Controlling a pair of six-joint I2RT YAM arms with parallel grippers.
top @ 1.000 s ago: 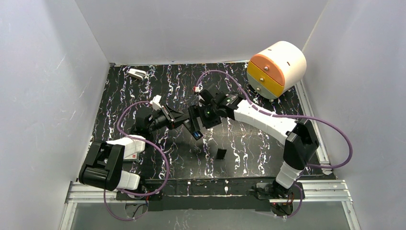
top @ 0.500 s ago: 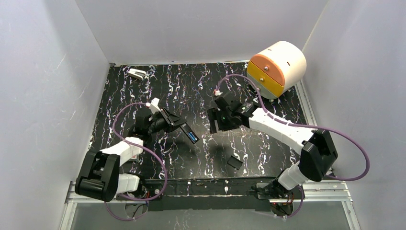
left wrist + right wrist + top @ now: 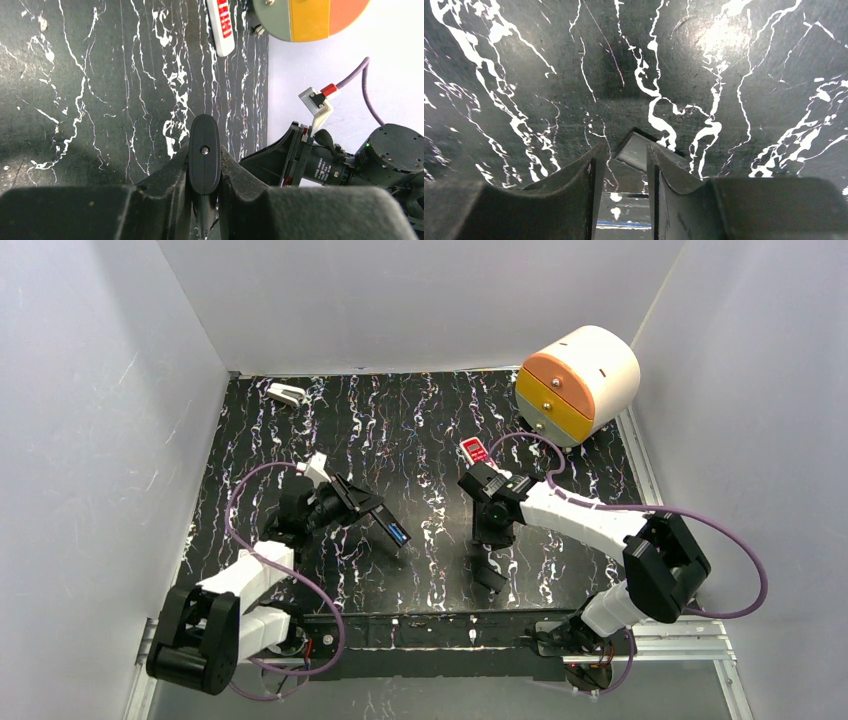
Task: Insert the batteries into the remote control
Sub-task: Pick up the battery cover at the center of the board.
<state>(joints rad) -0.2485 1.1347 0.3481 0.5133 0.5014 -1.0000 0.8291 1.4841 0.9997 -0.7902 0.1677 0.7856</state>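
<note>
My left gripper (image 3: pixel 362 508) is shut on a black remote control (image 3: pixel 389 524) and holds it tilted above the mat. A blue strip (image 3: pixel 398 533) that looks like a battery shows in its open back. In the left wrist view the remote (image 3: pixel 204 155) stands edge-on between the fingers. My right gripper (image 3: pixel 486 540) points down, open and empty, over a small flat black cover piece (image 3: pixel 490 578). In the right wrist view that piece (image 3: pixel 636 149) lies on the mat just beyond the fingertips, with the gripper (image 3: pixel 626 156) above it. No loose batteries show.
A white and red remote (image 3: pixel 474 451) lies on the mat behind the right arm; it also shows in the left wrist view (image 3: pixel 221 25). An orange and yellow drawer unit (image 3: pixel 578 370) stands at the back right. A small white object (image 3: pixel 287 393) lies at the back left.
My right arm has pulled away from the black remote, swung nearer and come down over the black piece, which shifted right early on. My left gripper has drawn the remote slightly left and nearer.
</note>
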